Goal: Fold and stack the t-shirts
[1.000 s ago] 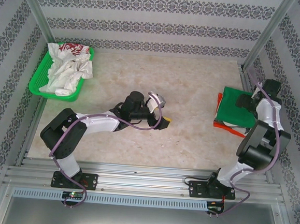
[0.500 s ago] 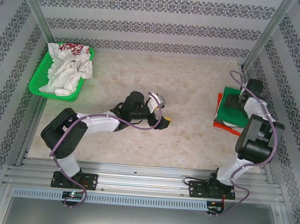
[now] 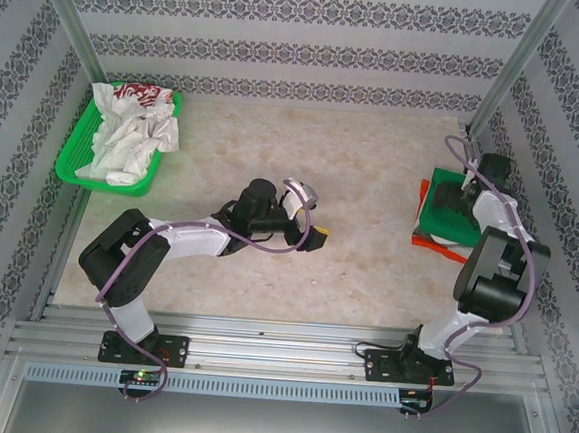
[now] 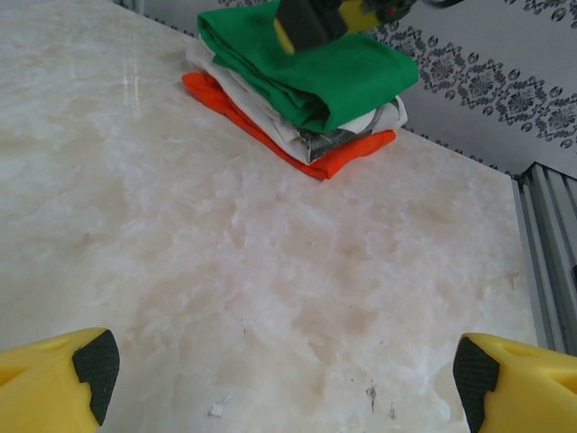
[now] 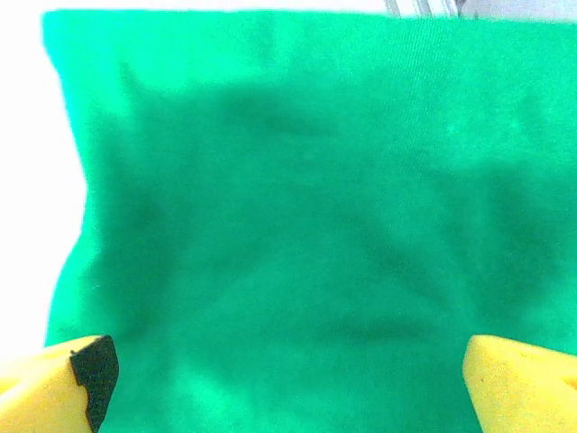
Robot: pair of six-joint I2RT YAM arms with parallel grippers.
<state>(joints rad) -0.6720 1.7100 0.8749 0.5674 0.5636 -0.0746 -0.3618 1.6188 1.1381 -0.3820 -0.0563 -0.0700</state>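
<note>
Since a second ago, my right arm has swung in from the right edge of the folded pile, and the right gripper (image 3: 453, 197) now sits over the far half of the green shirt (image 3: 456, 231). My left arm has barely shifted.

Right wrist view: the right gripper's (image 5: 297, 370) yellow fingers (image 5: 54, 379) stand wide apart just above the green shirt (image 5: 297, 198). I cannot tell whether they touch the cloth.

The green shirt (image 4: 338, 77) lies folded at the right side of the table (image 3: 375, 153). It tops a folded white shirt (image 4: 261, 106), and an orange cloth (image 4: 338, 162) lies at the bottom.

The left gripper (image 3: 318, 236) hangs over the bare middle of the table, pointing right toward the pile and well apart from it. In the left wrist view, the left gripper (image 4: 284, 379) has its fingers spread wide with nothing between them.

At the far left, a green basket (image 3: 72, 173) holds crumpled white shirts (image 3: 125, 141). One with red print (image 3: 141, 92) lies at the far end.
</note>
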